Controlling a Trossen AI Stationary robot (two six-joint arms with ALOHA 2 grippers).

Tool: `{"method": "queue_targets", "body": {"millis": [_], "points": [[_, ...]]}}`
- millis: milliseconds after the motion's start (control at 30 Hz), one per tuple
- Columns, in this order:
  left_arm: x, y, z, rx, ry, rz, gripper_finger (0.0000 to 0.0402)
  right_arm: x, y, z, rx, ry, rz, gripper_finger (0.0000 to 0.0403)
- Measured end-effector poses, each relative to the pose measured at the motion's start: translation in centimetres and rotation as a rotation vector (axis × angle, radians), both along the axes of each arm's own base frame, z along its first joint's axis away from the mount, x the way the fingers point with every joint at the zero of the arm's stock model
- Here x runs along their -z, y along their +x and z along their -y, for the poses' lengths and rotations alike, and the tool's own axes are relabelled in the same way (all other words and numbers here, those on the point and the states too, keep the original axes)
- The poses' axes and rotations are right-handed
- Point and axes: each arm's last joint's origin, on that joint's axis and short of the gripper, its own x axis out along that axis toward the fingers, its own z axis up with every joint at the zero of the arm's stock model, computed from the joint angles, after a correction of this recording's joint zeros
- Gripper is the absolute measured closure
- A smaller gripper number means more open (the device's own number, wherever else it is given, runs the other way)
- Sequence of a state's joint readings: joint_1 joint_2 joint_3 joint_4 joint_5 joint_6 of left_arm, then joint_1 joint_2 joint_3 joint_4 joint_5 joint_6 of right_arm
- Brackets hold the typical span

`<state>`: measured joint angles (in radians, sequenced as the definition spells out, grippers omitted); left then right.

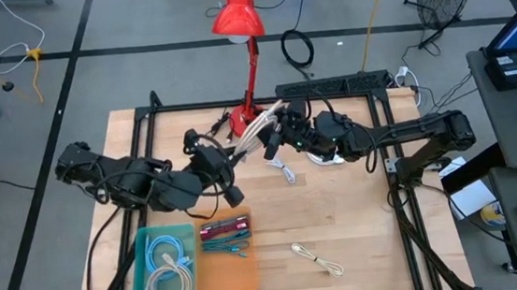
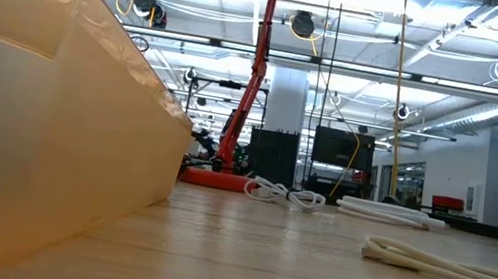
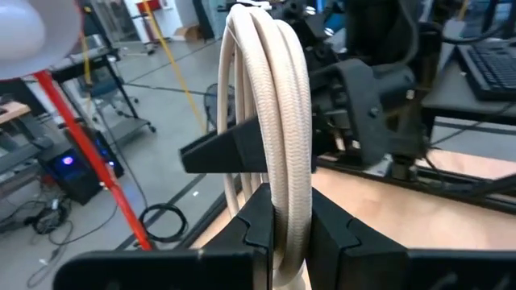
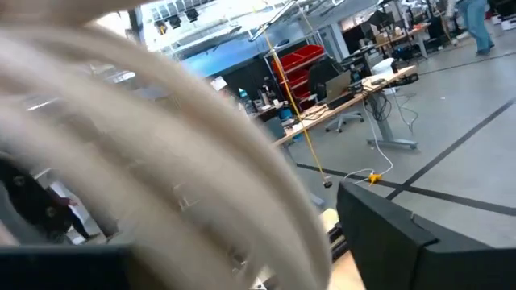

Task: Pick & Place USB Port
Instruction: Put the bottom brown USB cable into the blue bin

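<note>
Cable (image 1: 255, 125), a cream-white coiled bundle, hangs in the air just in front of the red lamp's base (image 1: 242, 112), held up between the two arms; the left gripper (image 3: 286, 234) has its jaws closed tight on the bottom of the loop, the strands pinched between its dark fingers (image 3: 258, 229); the right gripper (image 1: 272, 142) meets the same bundle from the side away from the left arm, its jaws spread wide with the coils lying between them, not pinching; on the wooden surface (image 1: 340, 222), a second white cable (image 1: 286, 172) lies just in front of the lamp's base, and a third (image 1: 317, 259) lies farther out; a teal bin (image 1: 163, 269) with coiled cables and an orange tray (image 1: 229, 260) sit side by side, well in front of the lamp.
</note>
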<state>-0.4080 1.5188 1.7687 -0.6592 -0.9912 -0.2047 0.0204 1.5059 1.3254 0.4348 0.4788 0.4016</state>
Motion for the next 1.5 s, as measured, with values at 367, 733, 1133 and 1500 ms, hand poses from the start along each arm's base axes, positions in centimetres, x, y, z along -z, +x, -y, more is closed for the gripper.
{"method": "queue_targets", "body": {"millis": [367, 733, 1133, 1500], "points": [[0.0, 0.1, -0.3, -0.015, -0.001, 0.000, 0.0366, 0.3, 0.0, 0.0, 0.008, 0.008, -0.029, 0.0362], [0.4, -0.1, -0.4, -0.019, 0.002, -0.033, 0.0366, 0.3, 0.1, 0.0, -0.006, 0.006, -0.033, 0.0394], [2.3, -3.7, -0.6, -0.056, -0.209, -0.175, 0.0217, 1.0, -1.3, 0.3, 0.225, 0.008, -0.205, 0.0397], [2.9, -0.7, -0.4, -0.182, 0.091, -0.171, 0.0277, -4.3, -2.9, -1.3, 0.634, -0.252, -0.400, 0.0397]]}}
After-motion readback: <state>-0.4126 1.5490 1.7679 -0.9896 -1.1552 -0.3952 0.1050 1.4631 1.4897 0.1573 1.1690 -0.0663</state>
